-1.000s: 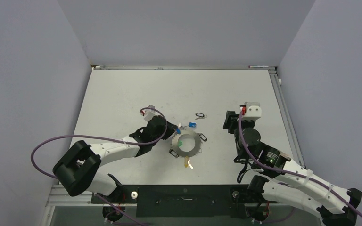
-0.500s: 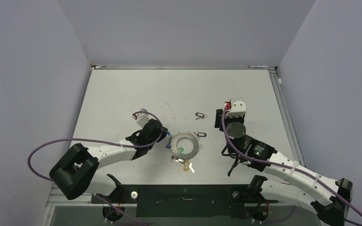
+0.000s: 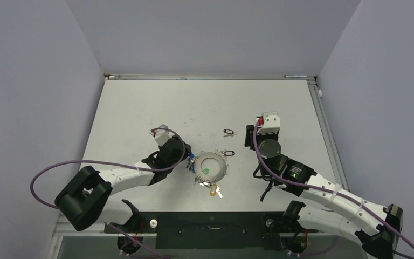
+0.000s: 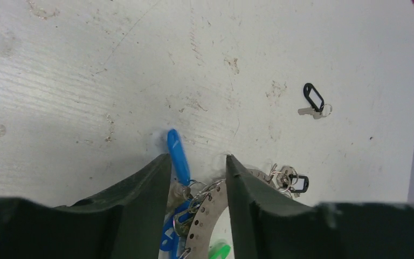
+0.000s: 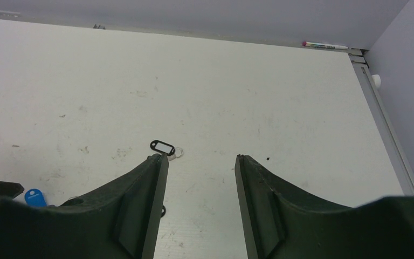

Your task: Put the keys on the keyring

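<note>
Looking at the top view: keyring (image 3: 211,166) lies flat on the tabletop (image 3: 156,108), centre-near, between the two arms. Left end effector (image 4: 197,157) sits at the ring's left edge, part-open. Its wrist view shows the blue key (image 4: 178,156) and a stretch of the perforated rim in the gap, and I see nothing clamped. Wire loops bunch at that rim, but I can't tell which holes they pass through. Green key (image 3: 206,171) shows inside the ring's hole. Yellow key (image 3: 214,189) sits at the near edge, and a black key (image 3: 229,154) at the right edge. A second, loose black key (image 5: 163,147) lies apart on the tabletop beyond the ring, just left of the right end effector (image 5: 200,156). That one is well open and holds nothing.
</note>
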`<move>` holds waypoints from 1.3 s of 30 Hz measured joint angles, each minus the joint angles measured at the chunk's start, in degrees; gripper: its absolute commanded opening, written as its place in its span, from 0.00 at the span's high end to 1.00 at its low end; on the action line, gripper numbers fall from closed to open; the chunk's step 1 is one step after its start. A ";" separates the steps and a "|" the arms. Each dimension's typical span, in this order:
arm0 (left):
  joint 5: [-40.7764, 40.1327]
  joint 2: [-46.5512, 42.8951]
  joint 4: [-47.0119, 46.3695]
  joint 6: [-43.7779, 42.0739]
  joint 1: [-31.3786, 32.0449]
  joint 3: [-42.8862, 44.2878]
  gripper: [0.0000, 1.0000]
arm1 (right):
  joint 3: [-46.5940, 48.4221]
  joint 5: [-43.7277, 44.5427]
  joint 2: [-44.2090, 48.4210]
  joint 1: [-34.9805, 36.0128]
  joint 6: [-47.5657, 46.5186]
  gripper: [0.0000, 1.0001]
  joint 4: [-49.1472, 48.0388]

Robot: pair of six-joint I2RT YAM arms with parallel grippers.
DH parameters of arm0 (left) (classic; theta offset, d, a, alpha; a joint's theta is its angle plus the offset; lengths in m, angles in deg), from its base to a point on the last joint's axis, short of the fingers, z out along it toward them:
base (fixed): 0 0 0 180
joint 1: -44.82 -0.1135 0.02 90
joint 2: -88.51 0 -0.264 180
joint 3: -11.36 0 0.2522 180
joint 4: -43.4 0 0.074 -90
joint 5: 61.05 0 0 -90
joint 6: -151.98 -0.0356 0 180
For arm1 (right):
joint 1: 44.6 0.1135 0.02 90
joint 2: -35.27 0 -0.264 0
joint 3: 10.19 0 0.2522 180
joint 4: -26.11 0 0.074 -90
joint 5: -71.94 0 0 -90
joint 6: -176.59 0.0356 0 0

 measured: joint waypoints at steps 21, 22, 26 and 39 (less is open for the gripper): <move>-8.04 -29.68 24.11 -21.16 -0.11 9.25 0.04 | 0.00 -3.67 4.33 -0.07 0.13 0.29 0.68; -8.17 -30.69 26.14 -23.54 -0.11 11.41 0.04 | 0.00 -3.89 4.90 -0.07 0.15 0.29 0.39; -8.81 -35.71 30.36 -35.87 -0.11 17.51 0.04 | 0.00 -4.39 6.86 -0.07 0.44 0.28 -1.25; 5.66 -58.21 17.00 -55.49 -0.46 -5.53 0.04 | -4.74 -6.16 14.91 -0.07 4.13 0.23 -7.08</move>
